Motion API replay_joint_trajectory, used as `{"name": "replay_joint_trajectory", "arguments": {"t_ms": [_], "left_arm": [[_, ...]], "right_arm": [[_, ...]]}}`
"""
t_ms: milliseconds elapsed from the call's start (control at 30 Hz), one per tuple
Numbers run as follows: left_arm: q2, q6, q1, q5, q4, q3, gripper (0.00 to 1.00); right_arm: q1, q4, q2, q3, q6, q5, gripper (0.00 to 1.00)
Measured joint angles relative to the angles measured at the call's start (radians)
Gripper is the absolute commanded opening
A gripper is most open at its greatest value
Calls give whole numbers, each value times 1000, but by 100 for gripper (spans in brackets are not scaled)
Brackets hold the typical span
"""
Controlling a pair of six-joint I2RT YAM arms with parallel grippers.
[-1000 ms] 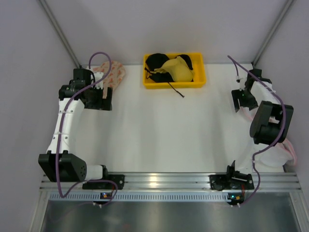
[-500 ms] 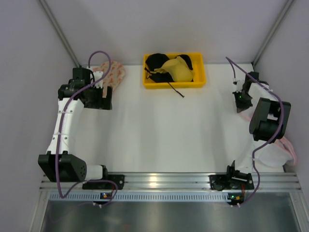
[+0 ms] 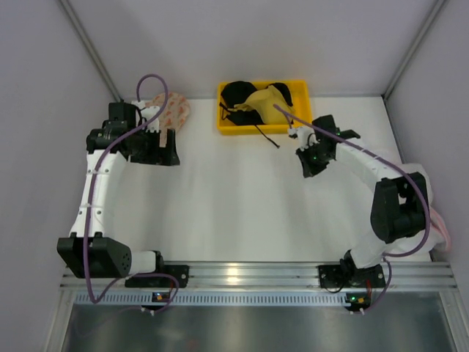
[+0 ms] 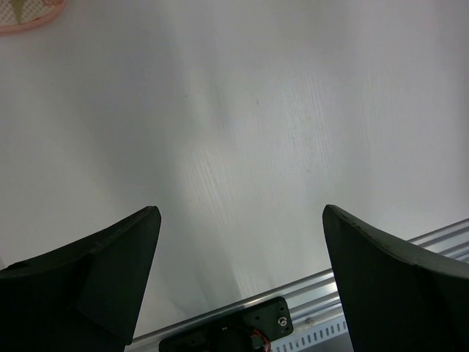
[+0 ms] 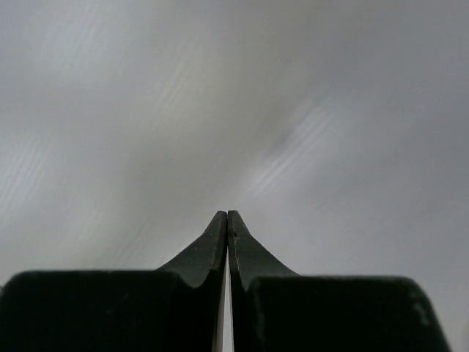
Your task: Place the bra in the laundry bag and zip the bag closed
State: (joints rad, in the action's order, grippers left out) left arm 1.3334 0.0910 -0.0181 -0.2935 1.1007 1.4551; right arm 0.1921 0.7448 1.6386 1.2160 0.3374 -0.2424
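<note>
1. The bra (image 3: 270, 105) lies in the yellow bin (image 3: 264, 131) at the far edge of the table (image 3: 234, 213), draped over black bras (image 3: 236, 93).
2. The laundry bag (image 3: 437, 214) sits at the table's right edge, partly hidden behind the right arm and well apart from the bin.
3. The right gripper (image 3: 307, 169) hangs over bare table near the bin's near right corner, its jaws pressed together on nothing.
4. The left gripper (image 3: 165, 152) has its jaws wide apart and empty, just beside a pinkish bag (image 3: 174, 110).
</note>
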Motion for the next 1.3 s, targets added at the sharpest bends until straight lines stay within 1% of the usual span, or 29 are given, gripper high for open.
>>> {"name": "replay_joint_trajectory", "arguments": {"t_ms": [67,167,200,267,300,333,400,500,567,633,767,833,867,900,933,967,1000,1033,1167,1233,1300], "left_arm": [[-4,-6,0,-35,0,0,98],[-12,-14,0,-69,0,2,98],[-16,-14,0,-76,0,2,98],[-28,-14,0,-84,0,2,98],[-35,-13,0,-86,0,2,98],[-40,-13,0,-87,-1,2,98],[-51,-13,0,-88,-1,2,98],[-54,-9,0,-87,-1,2,98],[-53,-9,0,-84,-1,1,98],[-52,-9,0,-83,-1,1,98],[-45,-9,0,-82,-2,1,98],[-44,-8,0,-79,-2,1,98],[-44,-6,0,-74,-2,1,98],[-44,-5,0,-71,-2,1,98],[-44,-2,0,-66,-2,1,98],[-44,0,0,-64,-2,1,98],[-44,4,0,-60,-3,1,98],[-44,7,0,-58,-3,1,98],[-50,13,0,-57,-16,-23,98],[-56,14,0,-58,-27,-47,98],[-64,13,0,-65,-33,-77,98]], "right_arm": [[98,0,-5,-14,-19,2,9],[145,-3,-5,-18,-56,70,36],[141,-7,-6,-17,-68,111,53],[109,-8,-6,-12,-82,175,65],[77,-6,-5,-1,-86,196,79],[47,-5,-5,10,-87,212,81],[-61,-18,0,41,-85,235,82],[-207,-50,18,73,-82,272,82],[-279,-60,44,90,-76,289,82],[-333,-75,87,107,-74,303,82],[-387,-82,209,140,-69,319,79],[-398,-90,267,148,-67,320,69],[-403,-93,292,148,-65,320,62],[-407,-89,313,151,-68,310,44],[-410,-85,314,159,-61,305,35],[-413,-100,314,161,-61,298,24],[-415,-106,314,161,-61,288,7],[-417,-106,314,158,-57,274,0],[-405,-125,282,110,-52,203,0],[-385,-130,229,50,-40,162,0],[-336,-122,158,-11,-28,113,0]]}}
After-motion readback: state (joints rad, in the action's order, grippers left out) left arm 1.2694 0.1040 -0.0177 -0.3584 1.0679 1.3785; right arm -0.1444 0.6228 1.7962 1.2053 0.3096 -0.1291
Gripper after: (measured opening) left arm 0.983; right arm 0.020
